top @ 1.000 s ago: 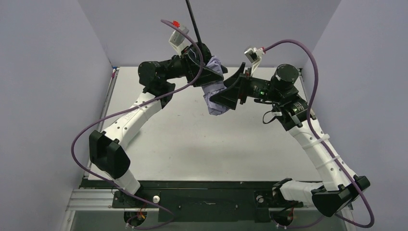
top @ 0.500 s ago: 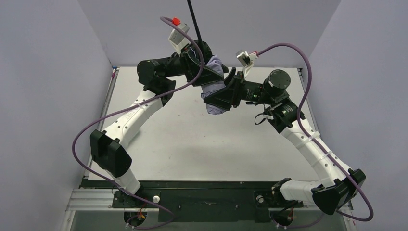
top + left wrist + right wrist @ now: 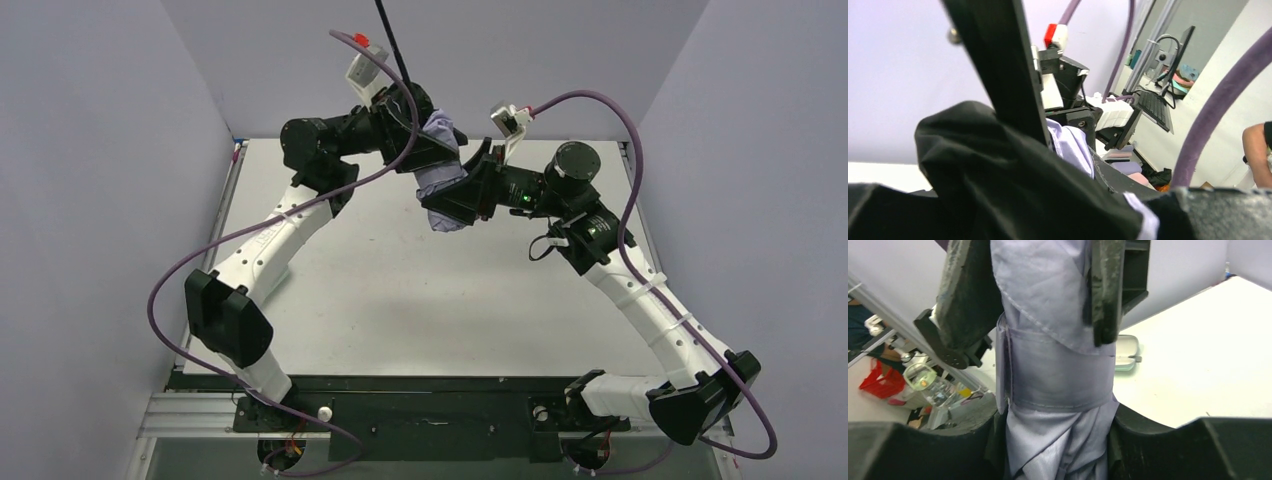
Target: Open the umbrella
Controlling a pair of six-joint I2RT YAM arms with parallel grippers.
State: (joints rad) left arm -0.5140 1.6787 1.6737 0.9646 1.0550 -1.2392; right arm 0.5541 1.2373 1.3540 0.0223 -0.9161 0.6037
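Overhead, the umbrella [image 3: 438,178] bunched (shaft [image 3: 392,40] top cut off).

- The umbrella [image 3: 437,178] is held above the far middle of the table [image 3: 420,300], between both grippers.
- The left gripper [image 3: 432,150] clasps it from the left, higher up.
- The right gripper [image 3: 458,200] clasps it from the right, lower down.
- The shaft [image 3: 392,40] sticks up past the left gripper.
- A case [image 3: 1126,353] lies on the table at the left, nearer than the umbrella.
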